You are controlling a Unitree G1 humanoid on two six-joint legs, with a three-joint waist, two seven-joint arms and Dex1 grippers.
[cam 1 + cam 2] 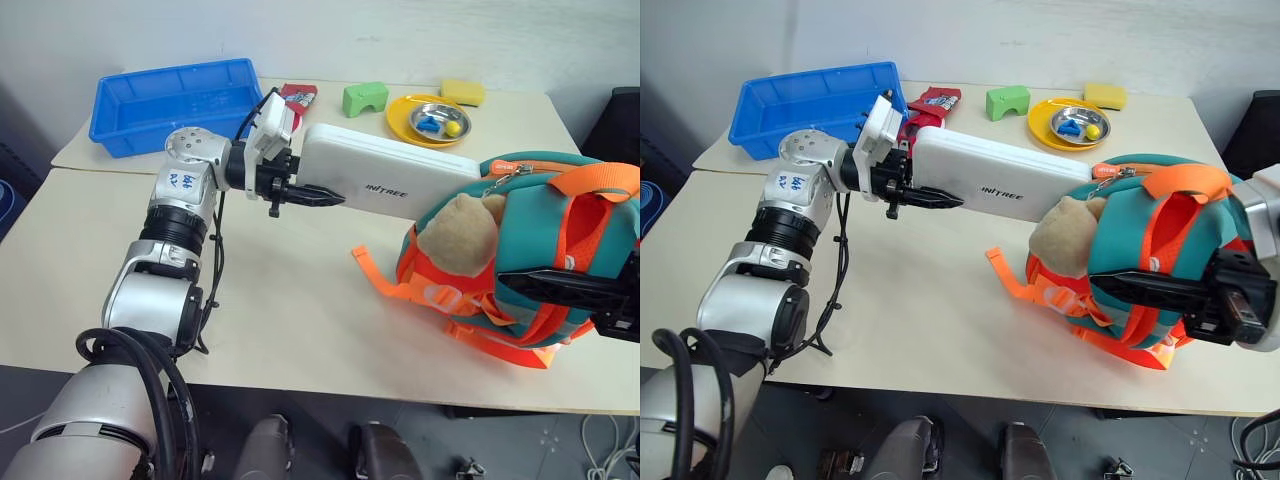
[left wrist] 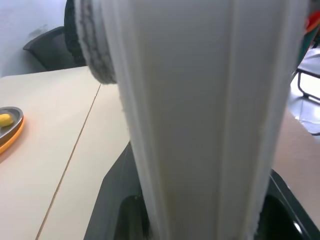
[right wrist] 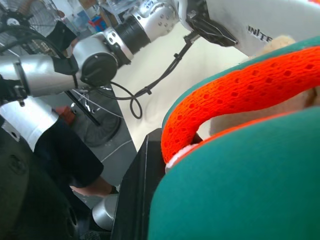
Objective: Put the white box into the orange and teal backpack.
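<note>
- Head views: my left gripper pinched one end of the white box between its black fingers and held it level above the table. The box's far end sat at the open top of the orange and teal backpack, just above a tan plush toy sticking out of the opening.
- Head views again: my right gripper was clamped on the backpack's near side, fingers pressed together on the fabric, with the pack upright near the table's right edge. A loose orange strap trailed onto the tabletop.
- At the back of the table I saw a blue plastic bin, a green block, a yellow sponge and a yellow plate carrying a small metal dish.
- Left wrist view: the white box ran up between the fingers, held by its flat faces.
- Right wrist view: teal fabric and an orange mesh strap pressed against the black finger; the left gripper gripped the box beyond.
</note>
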